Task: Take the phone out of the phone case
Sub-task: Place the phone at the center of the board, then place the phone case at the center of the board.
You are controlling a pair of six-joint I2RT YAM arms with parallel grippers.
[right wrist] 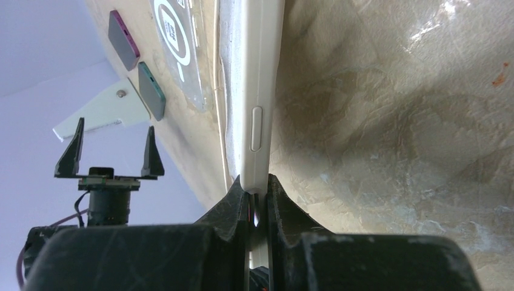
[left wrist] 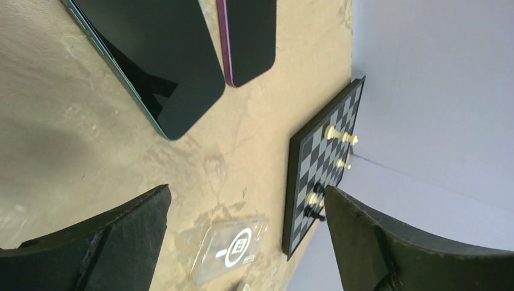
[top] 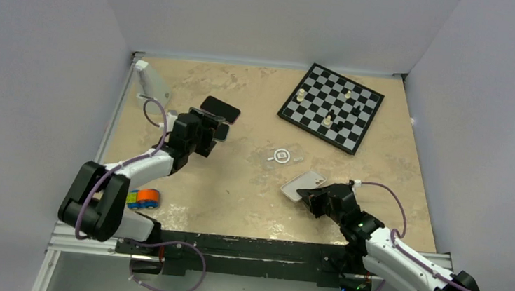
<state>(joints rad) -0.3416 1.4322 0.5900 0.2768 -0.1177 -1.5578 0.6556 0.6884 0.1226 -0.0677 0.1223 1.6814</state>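
Observation:
A clear shell with a white ring mark lies flat mid-table with the tabletop showing through it; it also shows in the left wrist view (left wrist: 230,250) and the right wrist view (right wrist: 173,36). Two black glossy phones lie at the back left (top: 220,108), one teal-edged (left wrist: 157,66), one purple-edged (left wrist: 248,36); I cannot tell which is the task's phone. My left gripper (top: 217,129) (left wrist: 247,194) is open and empty beside them. My right gripper (top: 317,196) (right wrist: 257,188) is shut on the end of the empty white phone (top: 300,183) (right wrist: 263,91) case.
A chessboard (top: 331,107) with several pieces lies at the back right. A white stand (top: 149,81) sits at the back left corner. A small orange and blue toy (top: 144,197) lies near the left arm's base. Grey walls enclose the table.

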